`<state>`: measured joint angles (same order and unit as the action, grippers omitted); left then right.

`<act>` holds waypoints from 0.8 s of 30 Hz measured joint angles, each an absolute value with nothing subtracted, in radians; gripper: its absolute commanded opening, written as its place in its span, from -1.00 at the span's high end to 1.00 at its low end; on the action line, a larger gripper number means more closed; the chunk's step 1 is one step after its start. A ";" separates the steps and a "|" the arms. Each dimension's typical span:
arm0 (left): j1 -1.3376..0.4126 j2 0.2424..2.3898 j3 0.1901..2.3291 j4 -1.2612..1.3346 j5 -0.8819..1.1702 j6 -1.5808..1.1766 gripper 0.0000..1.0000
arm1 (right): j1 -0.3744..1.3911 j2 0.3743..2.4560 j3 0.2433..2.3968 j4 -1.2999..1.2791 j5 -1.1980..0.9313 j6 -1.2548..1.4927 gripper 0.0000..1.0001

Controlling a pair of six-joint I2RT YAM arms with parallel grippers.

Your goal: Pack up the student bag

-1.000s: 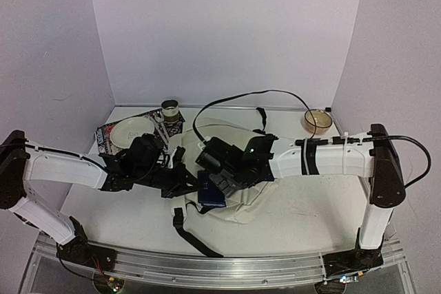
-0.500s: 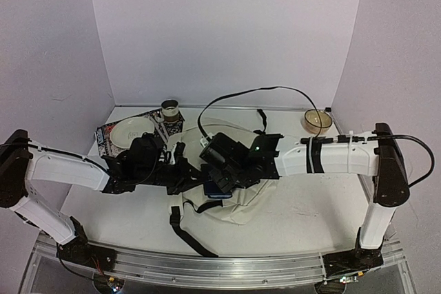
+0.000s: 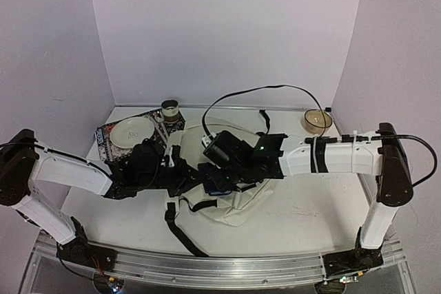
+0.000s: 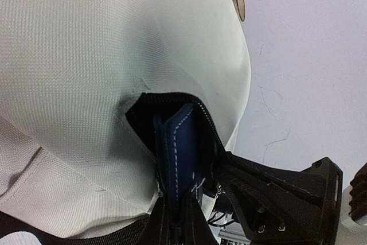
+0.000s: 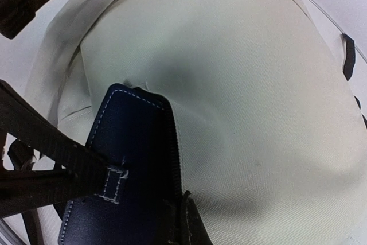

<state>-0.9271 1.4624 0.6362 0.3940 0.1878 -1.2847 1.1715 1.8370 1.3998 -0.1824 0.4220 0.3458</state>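
The student bag (image 3: 238,206) lies bunched at the table's middle, cream fabric with black straps. Both grippers meet at its black zipper mouth (image 4: 172,98). A dark blue stitched case (image 4: 178,147) stands edge-on in that mouth, partly inside. My left gripper (image 4: 175,213) is shut on the case's near end. From the top view the case (image 3: 217,185) shows only as a blue patch between the two wrists. In the right wrist view the case (image 5: 132,142) lies left of the zipper edge, and my right gripper (image 5: 189,222) is shut on that edge of the bag (image 5: 258,84).
A white plate (image 3: 133,131) rests on a patterned mat at the back left, with a small cup (image 3: 169,109) behind it. A bowl sits back right. A black cable (image 3: 255,90) arcs over the bag. A loose black strap (image 3: 180,232) trails toward the near edge.
My right wrist has shifted slightly right and away from me. The bag has bunched up with it, and less of the blue case shows outside the opening.
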 measured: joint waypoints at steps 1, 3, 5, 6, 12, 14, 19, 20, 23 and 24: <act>-0.930 1.465 0.634 0.401 0.181 -1.285 1.00 | 1.170 1.834 1.400 -0.181 0.415 0.348 1.00; -0.935 1.471 0.632 0.416 0.164 -1.288 1.00 | 1.165 1.831 1.400 -0.179 0.396 0.353 1.00; -0.940 1.475 0.629 0.436 0.149 -1.290 1.00 | 1.161 1.829 1.400 -0.178 0.381 0.359 1.00; -0.942 1.475 0.626 0.446 0.143 -1.291 1.00 | 1.159 1.829 1.400 -0.177 0.374 0.362 1.00; -0.950 1.475 0.606 0.502 0.106 -1.295 1.00 | 1.154 1.829 1.400 -0.152 0.338 0.379 1.00; -0.950 1.472 0.592 0.527 0.097 -1.302 1.00 | 1.154 1.829 1.400 -0.141 0.328 0.384 1.00; -0.952 1.444 0.560 0.553 0.058 -1.307 1.00 | 1.154 1.829 1.400 -0.115 0.299 0.394 1.00; -0.953 1.444 0.560 0.556 0.053 -1.307 1.00 | 1.154 1.829 1.400 -0.111 0.296 0.395 1.00; -0.956 1.455 0.560 0.569 0.048 -1.309 1.00 | 1.154 1.829 1.401 -0.107 0.291 0.395 1.00; -0.958 1.467 0.562 0.580 0.047 -1.310 1.00 | 1.154 1.829 1.402 -0.107 0.288 0.395 1.00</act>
<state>-0.9582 1.4674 0.5620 0.5796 0.0467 -1.3099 1.1542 1.8286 1.4023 -0.1074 0.2883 0.3950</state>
